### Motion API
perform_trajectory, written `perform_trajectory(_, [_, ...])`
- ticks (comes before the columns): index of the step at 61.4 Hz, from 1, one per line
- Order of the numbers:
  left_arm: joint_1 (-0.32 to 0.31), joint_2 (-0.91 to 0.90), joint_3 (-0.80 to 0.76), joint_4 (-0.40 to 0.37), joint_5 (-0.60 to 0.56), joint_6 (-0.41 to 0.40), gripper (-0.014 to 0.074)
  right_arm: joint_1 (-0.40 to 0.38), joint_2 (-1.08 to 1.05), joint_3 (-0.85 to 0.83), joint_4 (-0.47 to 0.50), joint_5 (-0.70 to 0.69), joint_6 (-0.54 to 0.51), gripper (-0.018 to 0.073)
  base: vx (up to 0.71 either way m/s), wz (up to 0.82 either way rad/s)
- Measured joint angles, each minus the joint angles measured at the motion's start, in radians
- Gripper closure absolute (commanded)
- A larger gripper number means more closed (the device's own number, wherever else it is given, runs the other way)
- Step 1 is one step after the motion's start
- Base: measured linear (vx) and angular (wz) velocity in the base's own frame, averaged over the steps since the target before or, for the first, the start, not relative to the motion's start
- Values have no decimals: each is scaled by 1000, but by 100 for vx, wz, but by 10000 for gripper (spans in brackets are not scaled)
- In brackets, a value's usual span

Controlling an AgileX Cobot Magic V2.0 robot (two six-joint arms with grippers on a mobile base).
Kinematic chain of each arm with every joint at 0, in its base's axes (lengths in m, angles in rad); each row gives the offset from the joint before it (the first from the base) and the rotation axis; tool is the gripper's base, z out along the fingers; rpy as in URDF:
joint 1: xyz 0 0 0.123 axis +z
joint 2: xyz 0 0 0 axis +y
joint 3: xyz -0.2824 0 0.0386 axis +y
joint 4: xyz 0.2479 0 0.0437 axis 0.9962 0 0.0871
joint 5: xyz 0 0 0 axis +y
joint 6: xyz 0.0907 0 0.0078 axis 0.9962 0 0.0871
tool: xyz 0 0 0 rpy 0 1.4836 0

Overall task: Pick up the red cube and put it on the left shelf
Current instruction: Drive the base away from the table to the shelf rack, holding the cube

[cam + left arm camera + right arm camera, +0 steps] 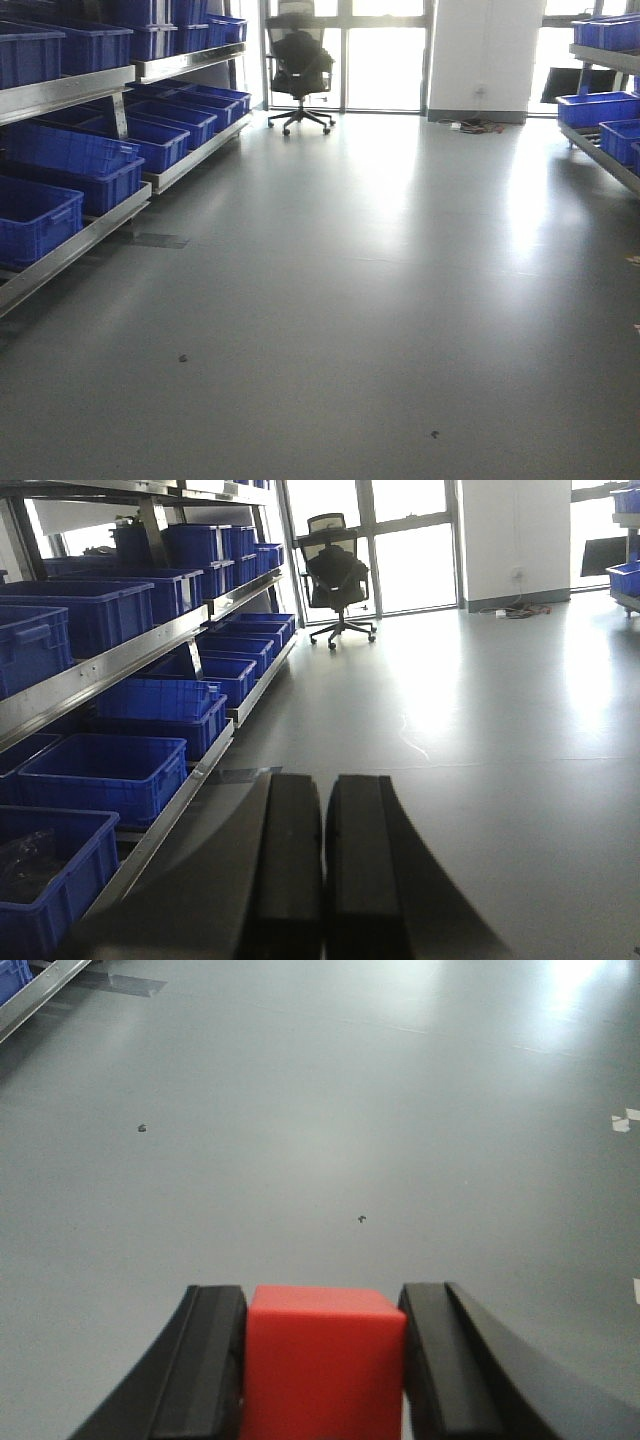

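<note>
The red cube [322, 1365] sits between the two black fingers of my right gripper [325, 1305], which is shut on it above the grey floor. My left gripper [322, 790] is shut and empty, its two black fingers pressed side by side, pointing along the floor beside the left shelf [110, 665]. The left shelf is a multi-level steel rack with flat front rails, holding several blue bins; it also shows along the left side of the front view [75, 92]. Neither gripper shows in the front view.
A black office chair [298, 68] stands by the windows at the far end. A second steel rack with blue bins [600, 110] lines the right side. Grey floor [380, 300] stretches between the racks, with small dark specks on it.
</note>
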Motion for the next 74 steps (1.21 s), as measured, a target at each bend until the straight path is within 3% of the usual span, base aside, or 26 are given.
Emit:
perform_trajectory(34, [0, 0, 0, 0, 0, 0, 491, 0, 0, 0, 0, 0, 0, 506, 37, 4])
perform_trajectory(74, [0, 0, 0, 0, 0, 0, 491, 0, 0, 0, 0, 0, 0, 506, 55, 15])
